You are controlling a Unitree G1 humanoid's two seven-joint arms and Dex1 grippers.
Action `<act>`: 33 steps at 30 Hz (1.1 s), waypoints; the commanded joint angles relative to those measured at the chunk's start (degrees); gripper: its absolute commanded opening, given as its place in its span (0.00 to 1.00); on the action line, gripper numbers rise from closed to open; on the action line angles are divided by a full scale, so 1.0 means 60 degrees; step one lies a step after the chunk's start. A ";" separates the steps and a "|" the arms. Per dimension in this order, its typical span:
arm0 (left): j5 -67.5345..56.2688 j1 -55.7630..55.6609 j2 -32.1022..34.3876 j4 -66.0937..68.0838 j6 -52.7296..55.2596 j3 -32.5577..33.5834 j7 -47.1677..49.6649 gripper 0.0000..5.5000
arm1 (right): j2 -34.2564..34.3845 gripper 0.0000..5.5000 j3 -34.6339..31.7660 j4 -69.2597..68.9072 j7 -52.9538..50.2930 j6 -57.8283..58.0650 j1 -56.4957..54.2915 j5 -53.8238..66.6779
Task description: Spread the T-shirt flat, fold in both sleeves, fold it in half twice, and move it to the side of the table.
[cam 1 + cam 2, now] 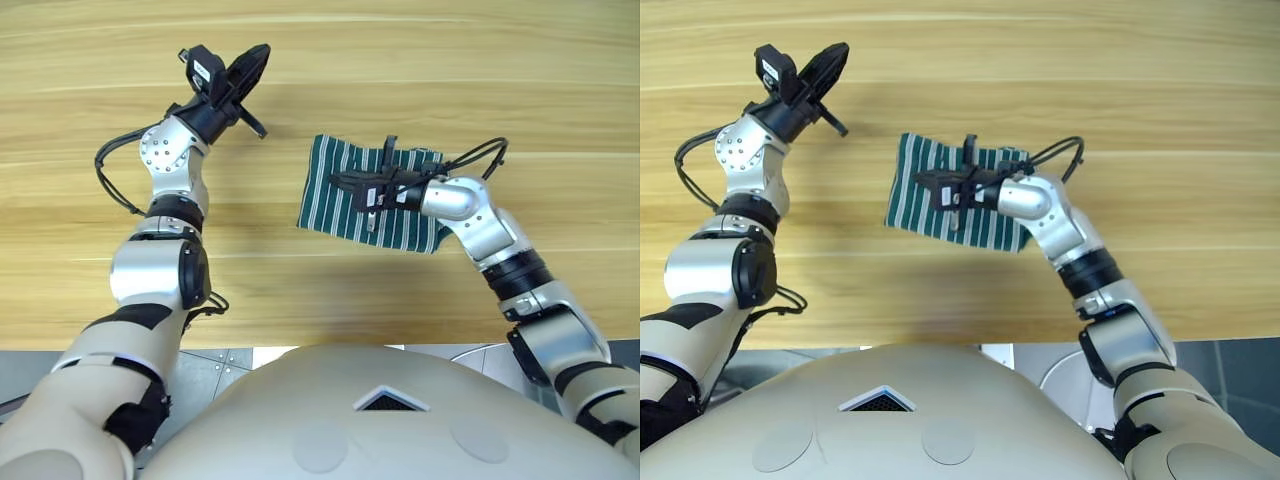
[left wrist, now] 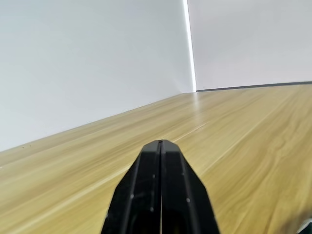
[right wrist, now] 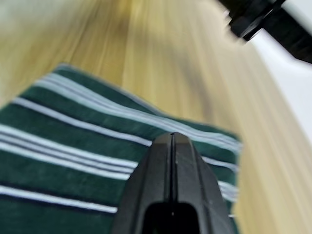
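In the head views the folded green-striped T-shirt (image 1: pixel 325 205) lies mid-bench (image 1: pixel 500 80), with my right pincer (image 1: pixel 336 180) low over it and my left pincer (image 1: pixel 258 58) raised well apart. The left wrist view shows that pincer's fingers (image 2: pixel 146 195) pressed together above the wood. The right wrist view shows the other pincer's fingers likewise together over the stripes, so I judge the slide aside wants steady, even pressure to keep the folds from opening.

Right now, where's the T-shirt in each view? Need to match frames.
Left eye: folded T-shirt just right of centre on the table, under the right gripper.
Right eye: T-shirt just left of centre.
Left wrist: camera faces the wall across the table, away from the T-shirt.
Right wrist: T-shirt beneath the shut fingers.
Shared landmark: the wood-grain table.
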 commanded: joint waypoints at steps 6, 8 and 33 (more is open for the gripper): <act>-0.0066 0.0066 -0.0237 -0.0090 0.0219 0.0296 -0.0040 0.00 | -0.0335 0.00 0.0075 0.6476 -0.3235 0.0411 -0.1566 -0.1603; -0.0054 0.0135 -0.0247 -0.0057 0.0194 0.0345 0.0041 0.00 | -0.0706 0.00 -0.0341 0.7549 -0.4020 0.0704 -0.1791 -0.1255; -0.0161 0.0499 -0.0465 0.0347 0.0825 0.1274 0.1462 0.00 | -0.2191 0.00 -0.3825 0.7719 -0.6286 -0.0109 -0.3288 0.0602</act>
